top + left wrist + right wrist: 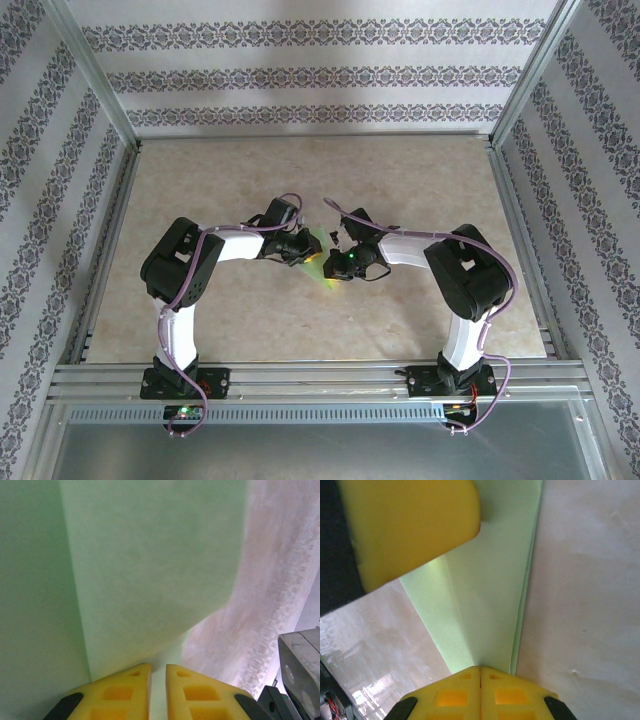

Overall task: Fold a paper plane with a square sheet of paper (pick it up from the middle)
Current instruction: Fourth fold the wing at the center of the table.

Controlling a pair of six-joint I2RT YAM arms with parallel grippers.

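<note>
The paper (pixel 316 247) is sitting between both grippers at the middle of the table (pixel 420 190). The right gripper (pixel 480 672) is pinching its crease, fingers fully together. The left gripper (pixel 158 672) is opening to a narrow slit, probably to let the paper go.

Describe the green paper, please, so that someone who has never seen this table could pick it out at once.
Look at the middle of the beige table. There the green paper sits between the left gripper and the right gripper. It is the only pale green thing there, thin and creased, next to the yellow fingers.
</note>
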